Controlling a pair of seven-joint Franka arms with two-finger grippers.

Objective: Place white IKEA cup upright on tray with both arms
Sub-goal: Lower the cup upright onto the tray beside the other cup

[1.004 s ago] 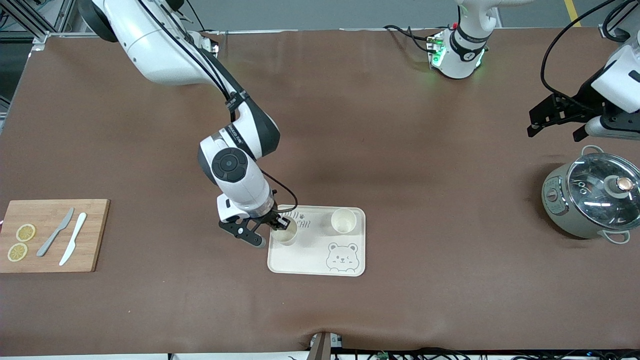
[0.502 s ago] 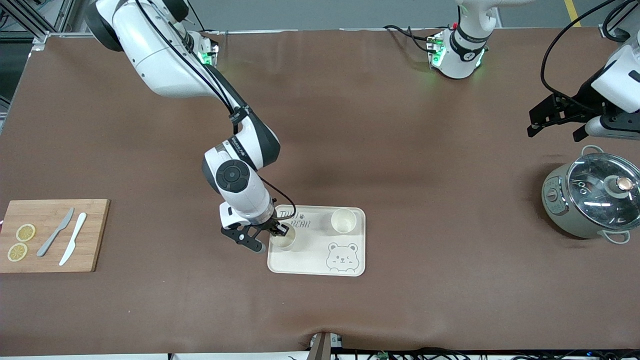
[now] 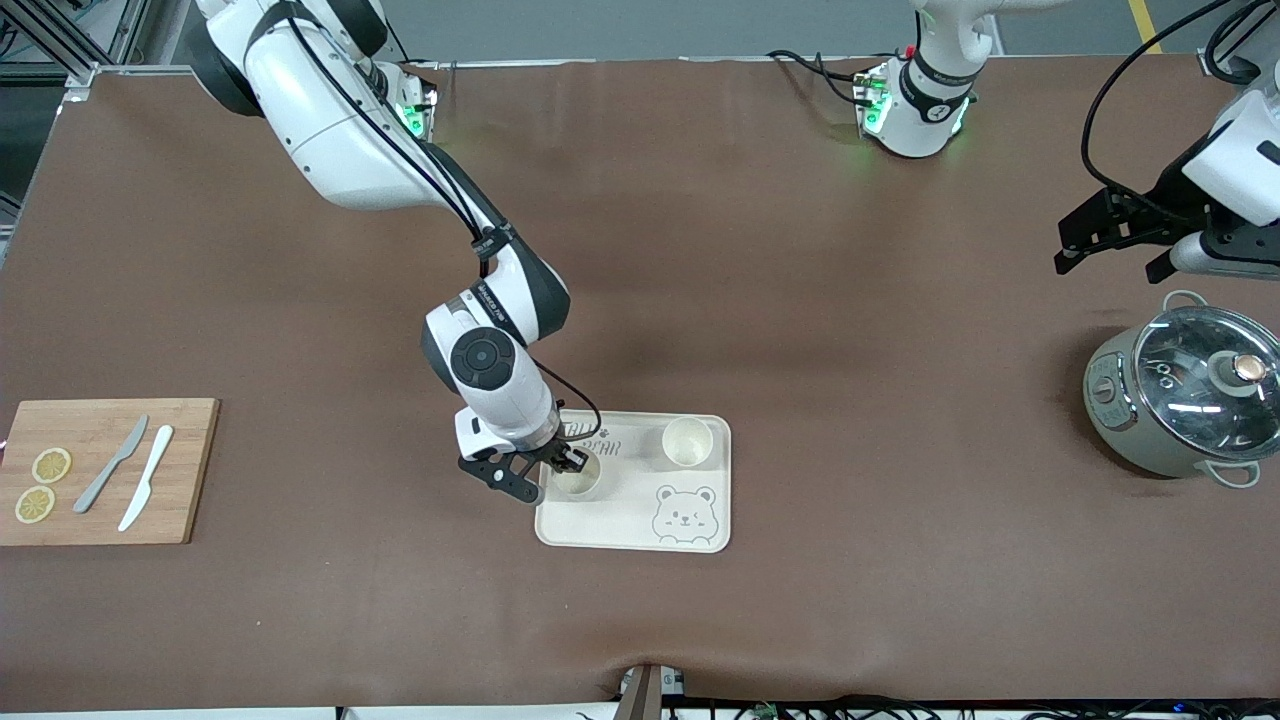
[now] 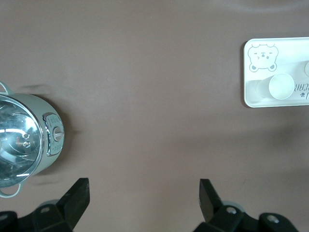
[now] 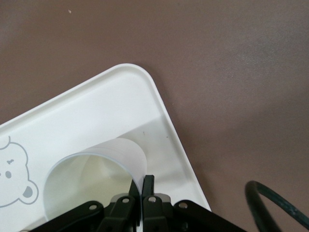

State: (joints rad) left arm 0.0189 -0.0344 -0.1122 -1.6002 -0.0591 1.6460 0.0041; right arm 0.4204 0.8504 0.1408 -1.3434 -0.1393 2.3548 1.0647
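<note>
A wooden cutting board [image 3: 105,470] lies toward the right arm's end of the table, carrying two lemon slices [image 3: 42,484], a grey knife [image 3: 110,464] and a white knife [image 3: 146,477] (side by side, apart). A grey-green pot [image 3: 1180,396] with a glass lid [image 3: 1210,381] stands toward the left arm's end.

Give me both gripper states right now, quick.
Left gripper: open, empty, waiting in the air above the table beside the pot.
Right gripper: shut on the rim of a cup standing on the tray.
</note>
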